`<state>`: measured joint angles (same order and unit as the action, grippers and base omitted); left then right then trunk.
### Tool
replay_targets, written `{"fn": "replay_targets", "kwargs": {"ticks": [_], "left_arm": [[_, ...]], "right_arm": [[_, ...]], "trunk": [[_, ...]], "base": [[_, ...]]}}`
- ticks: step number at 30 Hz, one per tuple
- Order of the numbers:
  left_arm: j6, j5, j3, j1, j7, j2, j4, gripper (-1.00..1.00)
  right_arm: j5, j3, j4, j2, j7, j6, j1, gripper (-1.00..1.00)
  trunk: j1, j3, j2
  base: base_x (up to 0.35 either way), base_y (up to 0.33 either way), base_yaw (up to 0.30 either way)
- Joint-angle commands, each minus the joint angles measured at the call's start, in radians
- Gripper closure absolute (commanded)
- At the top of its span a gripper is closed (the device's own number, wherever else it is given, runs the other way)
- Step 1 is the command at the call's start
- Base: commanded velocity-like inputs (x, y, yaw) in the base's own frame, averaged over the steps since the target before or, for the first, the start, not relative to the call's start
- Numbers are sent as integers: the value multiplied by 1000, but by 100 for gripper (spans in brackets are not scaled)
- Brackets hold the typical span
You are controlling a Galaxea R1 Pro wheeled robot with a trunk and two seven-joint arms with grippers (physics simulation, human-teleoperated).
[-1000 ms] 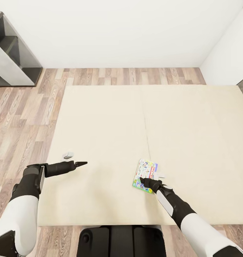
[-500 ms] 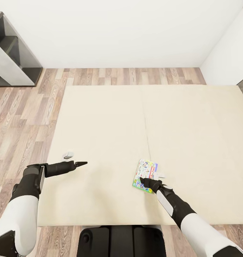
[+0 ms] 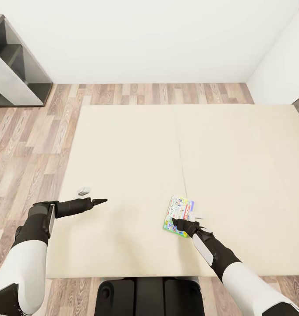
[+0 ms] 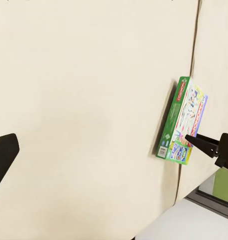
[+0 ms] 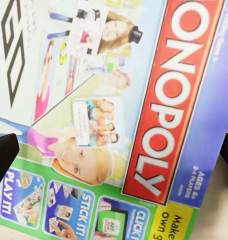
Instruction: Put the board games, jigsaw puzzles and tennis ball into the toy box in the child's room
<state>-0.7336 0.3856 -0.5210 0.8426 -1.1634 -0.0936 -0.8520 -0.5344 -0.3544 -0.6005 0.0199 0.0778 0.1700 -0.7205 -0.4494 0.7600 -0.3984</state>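
A green-blue Monopoly board game (image 3: 179,213) lies flat on the beige mattress of the bed (image 3: 132,149), near its front edge. My right gripper (image 3: 183,225) is open and hovers at the box's near end. In the right wrist view the box lid (image 5: 119,100) is very close, with a black fingertip (image 5: 3,157) at each side of it. My left gripper (image 3: 101,201) hangs over bare mattress well to the left, pointing toward the box. From the left wrist the box (image 4: 184,122) shows with the right gripper's tip at its end. One left finger (image 4: 2,157) sits far off-centre.
A small grey object (image 3: 83,191) lies on the mattress near its left edge, just beyond my left gripper. A dark grey shelf unit (image 3: 16,66) stands at the back left on the wood-plank floor (image 3: 31,145). White walls close the far side and the right corner.
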Motion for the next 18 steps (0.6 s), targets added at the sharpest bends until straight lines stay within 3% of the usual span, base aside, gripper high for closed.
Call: {"fn": "replay_targets", "kwargs": {"ticks": [1, 18], "left_arm": [[-8, 10, -4, 1, -10, 1, -1, -100], [-7, 10, -5, 0, -10, 0, -1, -100]], "right_arm": [[-9, -8, -2, 2, 8, 3, 0, -100], [-12, -5, -2, 13, 8, 20, -14, -100]], "trunk": [[-1, 1, -2], [-1, 1, -2]], "base": [[0, 33, 0], [0, 6, 0]]}}
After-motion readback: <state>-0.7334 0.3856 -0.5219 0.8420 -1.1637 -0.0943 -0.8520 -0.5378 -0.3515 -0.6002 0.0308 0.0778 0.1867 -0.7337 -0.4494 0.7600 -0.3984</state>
